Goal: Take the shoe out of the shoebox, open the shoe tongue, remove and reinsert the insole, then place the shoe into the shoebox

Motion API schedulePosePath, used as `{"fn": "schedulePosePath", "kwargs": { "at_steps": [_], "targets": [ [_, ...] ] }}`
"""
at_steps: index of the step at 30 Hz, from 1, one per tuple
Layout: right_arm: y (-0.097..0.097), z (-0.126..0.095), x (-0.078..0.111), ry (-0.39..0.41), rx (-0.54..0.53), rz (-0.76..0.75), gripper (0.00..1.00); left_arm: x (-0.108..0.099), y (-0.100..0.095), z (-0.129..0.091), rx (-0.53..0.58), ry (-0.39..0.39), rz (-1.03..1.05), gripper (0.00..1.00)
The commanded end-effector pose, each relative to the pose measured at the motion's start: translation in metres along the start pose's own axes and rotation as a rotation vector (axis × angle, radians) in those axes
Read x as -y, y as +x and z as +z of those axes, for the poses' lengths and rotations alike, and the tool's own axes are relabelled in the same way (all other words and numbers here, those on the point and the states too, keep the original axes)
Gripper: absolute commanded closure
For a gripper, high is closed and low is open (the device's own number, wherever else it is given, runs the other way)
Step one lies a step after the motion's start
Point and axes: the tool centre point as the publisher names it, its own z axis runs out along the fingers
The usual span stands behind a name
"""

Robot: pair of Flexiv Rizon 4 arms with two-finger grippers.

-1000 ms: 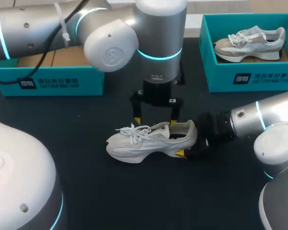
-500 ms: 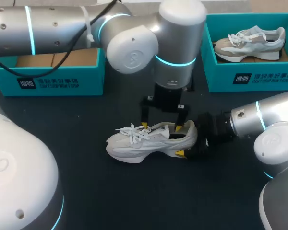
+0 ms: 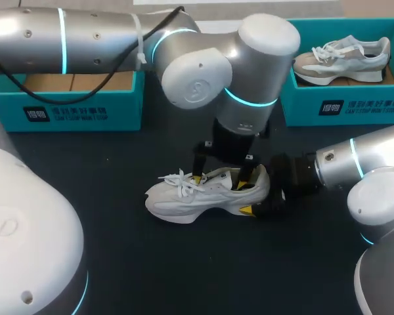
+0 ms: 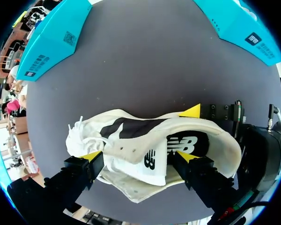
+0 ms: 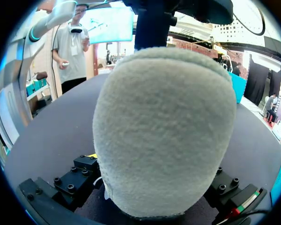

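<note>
Found the white low-top running shoe [image 3: 203, 193] upright on its sole on the black tabletop [image 3: 184, 262], near the middle and well apart from the teal cardboard shoebox [image 3: 79, 108] at the far left. Noted the right gripper [image 3: 261, 198] clamped across the heel from both sides, bracing it. Saw the left gripper [image 4: 138, 156] down over the shoe's mouth, fingers spread wide and gripping nothing: one tip beside the white laces [image 4: 77, 133], the other inside the opening over the black printed insole [image 4: 187, 143], with the padded white tongue [image 4: 147, 164] between them. Judged the step to be tongue-opening ahead of insole removal. Called for a firm heel hold, a pinch on the tongue alone, clear of the laces, then a slow pull toward the toe without dragging the shoe.
</note>
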Motion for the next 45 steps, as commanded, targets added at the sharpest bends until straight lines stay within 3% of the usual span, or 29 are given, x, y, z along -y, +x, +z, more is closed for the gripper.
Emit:
{"fn": "schedulePosePath", "kwargs": {
  "at_steps": [1, 13, 25, 27, 29, 35, 45],
  "targets": [
    [-0.001, 0.002, 0.001, 0.003, 0.002, 0.000, 1.00, 0.004, -0.001, 0.005, 0.015, -0.003, -0.014, 0.00],
    [-0.001, 0.002, 0.001, 0.003, 0.002, 0.000, 1.00, 0.007, -0.028, 0.003, 0.037, -0.024, -0.069, 0.00],
    [-0.001, 0.002, 0.001, 0.003, 0.002, 0.000, 1.00, 0.001, -0.042, -0.016, -0.014, -0.066, -0.056, 0.00],
    [-0.001, 0.002, 0.001, 0.003, 0.002, 0.000, 1.00, 0.000, -0.043, -0.017, -0.018, -0.075, -0.048, 0.40],
    [-0.001, 0.002, 0.001, 0.003, 0.002, 0.000, 1.00, -0.001, -0.045, -0.019, -0.021, -0.079, -0.041, 0.58],
    [-0.001, 0.002, 0.001, 0.003, 0.002, 0.000, 1.00, -0.010, -0.052, -0.026, -0.048, -0.093, 0.018, 0.98],
    [-0.001, 0.002, 0.001, 0.003, 0.002, 0.000, 1.00, -0.011, -0.069, -0.033, -0.099, -0.138, 0.042, 1.00]
  ]
}}
